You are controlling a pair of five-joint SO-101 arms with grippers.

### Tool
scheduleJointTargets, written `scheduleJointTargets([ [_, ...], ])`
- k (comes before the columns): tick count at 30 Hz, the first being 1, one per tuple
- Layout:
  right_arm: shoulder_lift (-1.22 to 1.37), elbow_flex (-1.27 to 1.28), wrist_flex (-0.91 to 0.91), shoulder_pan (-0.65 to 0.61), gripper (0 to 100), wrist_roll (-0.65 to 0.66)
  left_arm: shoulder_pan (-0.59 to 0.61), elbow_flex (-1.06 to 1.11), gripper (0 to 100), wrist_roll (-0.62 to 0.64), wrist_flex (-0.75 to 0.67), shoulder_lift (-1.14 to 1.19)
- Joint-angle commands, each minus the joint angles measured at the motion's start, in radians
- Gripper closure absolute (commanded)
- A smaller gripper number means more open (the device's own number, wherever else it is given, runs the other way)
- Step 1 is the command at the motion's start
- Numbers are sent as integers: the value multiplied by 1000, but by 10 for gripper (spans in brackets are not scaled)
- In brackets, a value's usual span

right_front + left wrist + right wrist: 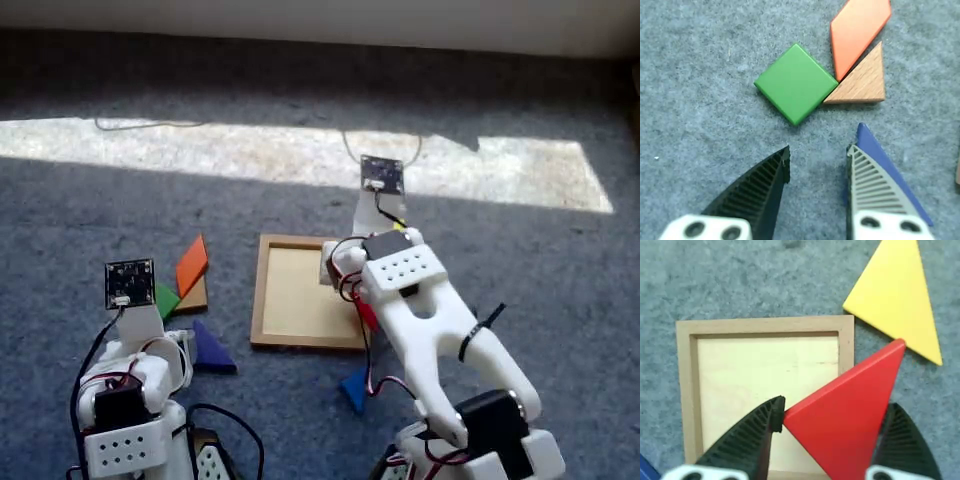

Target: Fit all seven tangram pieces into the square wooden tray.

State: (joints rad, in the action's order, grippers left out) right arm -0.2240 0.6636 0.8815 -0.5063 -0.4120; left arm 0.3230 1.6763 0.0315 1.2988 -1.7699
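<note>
The square wooden tray (258, 300) lies empty on the carpet, its rim (765, 325) under my right gripper (835, 412). That gripper is shut on a red triangle (845, 415), held over the tray's corner and rim. A yellow triangle (897, 297) lies just outside the tray. My left gripper (817, 160) is open above the carpet, short of a green square (796, 83), an orange parallelogram (859, 30) and a wooden triangle (862, 80). A dark blue triangle (890, 170) lies partly under one finger.
A lighter blue triangle (355, 388) lies near the right arm's base, in front of the tray. The orange, green and wooden pieces (185, 280) cluster left of the tray. A cable (140, 125) runs across the sunlit carpet at the back.
</note>
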Motion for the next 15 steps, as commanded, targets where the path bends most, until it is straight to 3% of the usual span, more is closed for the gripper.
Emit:
scheduleJointTargets([
  [1, 88, -173, 120, -51, 771, 84, 8, 19, 815, 3, 8, -50],
  [15, 351, -420, 219, -122, 750, 91, 8, 19, 815, 3, 8, -50],
])
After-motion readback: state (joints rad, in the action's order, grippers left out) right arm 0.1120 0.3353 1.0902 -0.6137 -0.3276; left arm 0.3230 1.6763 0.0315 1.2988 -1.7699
